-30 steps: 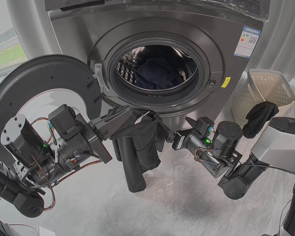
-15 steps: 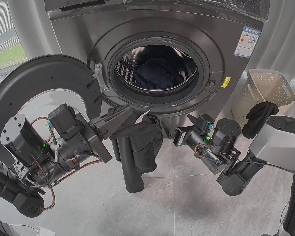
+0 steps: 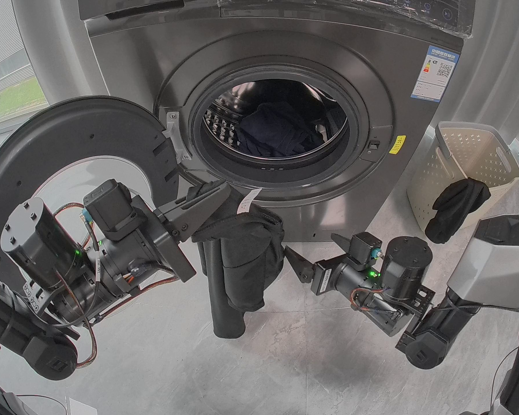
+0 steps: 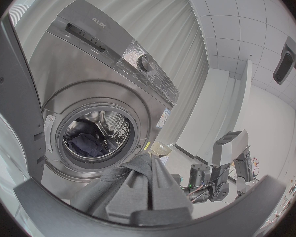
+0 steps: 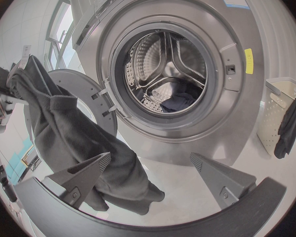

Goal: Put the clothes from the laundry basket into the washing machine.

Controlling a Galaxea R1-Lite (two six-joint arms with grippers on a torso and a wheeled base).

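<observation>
A black garment (image 3: 242,255) with a white tag hangs from my left gripper (image 3: 222,188), which is shut on its top edge just below and in front of the washing machine's open drum (image 3: 277,122). In the left wrist view the closed fingers (image 4: 149,188) pinch the dark cloth (image 4: 121,178). My right gripper (image 3: 309,243) is open with nothing in it, low and just right of the hanging garment (image 5: 72,125), its jaws spread wide in the right wrist view (image 5: 149,155). Dark blue clothes (image 3: 277,131) lie inside the drum. The beige laundry basket (image 3: 473,151) stands right of the machine with another black garment (image 3: 455,206) draped over its rim.
The round washer door (image 3: 69,139) is swung open to the left, behind my left arm. Grey tiled floor (image 3: 305,347) lies open below both arms. The basket (image 5: 279,109) and its draped garment (image 5: 287,125) sit beside the machine's right side.
My right gripper has drawn back from the hanging garment, down and to the right, and now stands close beside it. The left gripper with the garment has stayed where it was.
</observation>
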